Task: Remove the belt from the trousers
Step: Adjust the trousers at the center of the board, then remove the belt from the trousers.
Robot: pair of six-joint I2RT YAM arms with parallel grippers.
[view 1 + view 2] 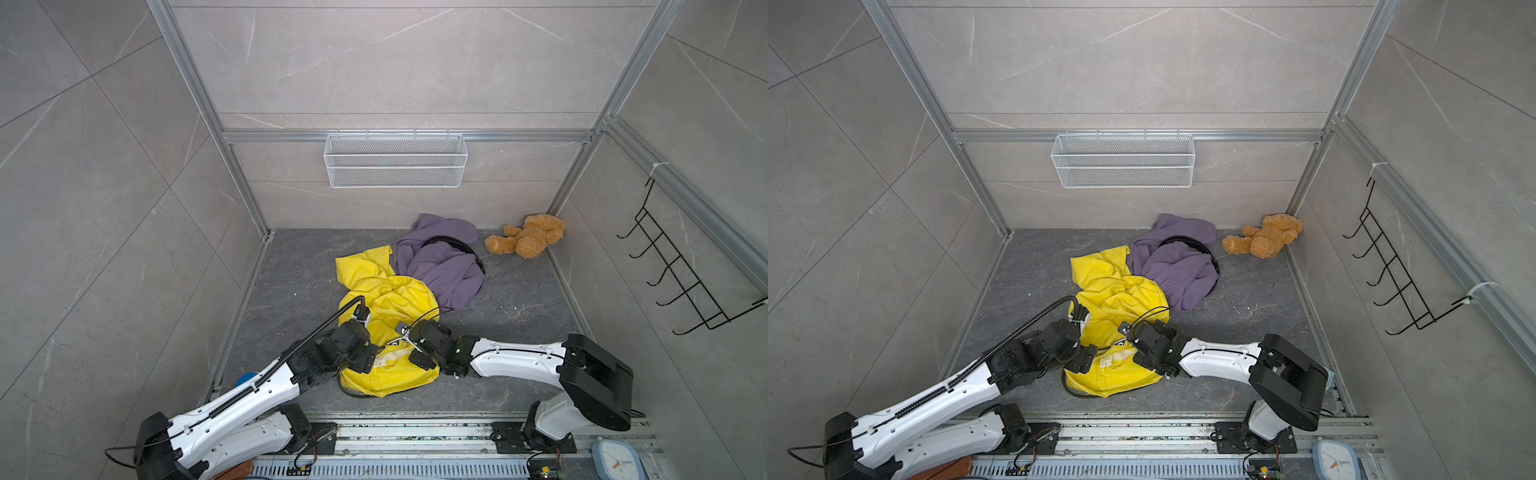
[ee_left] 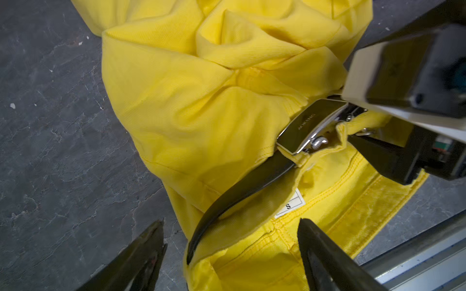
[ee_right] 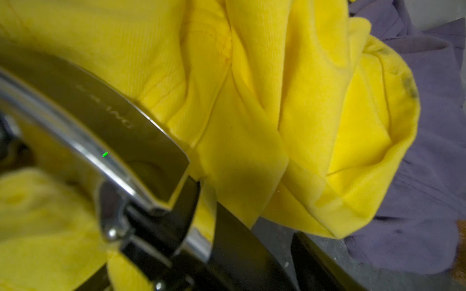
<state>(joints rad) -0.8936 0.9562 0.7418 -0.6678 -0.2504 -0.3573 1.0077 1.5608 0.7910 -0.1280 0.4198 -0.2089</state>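
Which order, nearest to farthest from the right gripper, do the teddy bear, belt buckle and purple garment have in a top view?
1. belt buckle, at the right gripper, on the yellow waistband.
2. purple garment, farther back.
3. teddy bear, in the far right corner.

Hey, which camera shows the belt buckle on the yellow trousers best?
The left wrist view: the whole belt buckle is sharp, lettering readable. The right wrist view is too close, blurred and cropped. In both top views it is only a tiny glint.

Left arm point(image 1: 249, 395) and right arm point(image 1: 519, 359) stretch low, converging; left gripper point(image 2: 230, 223) spread wide; right gripper point(image 1: 408, 343) likewise parted.
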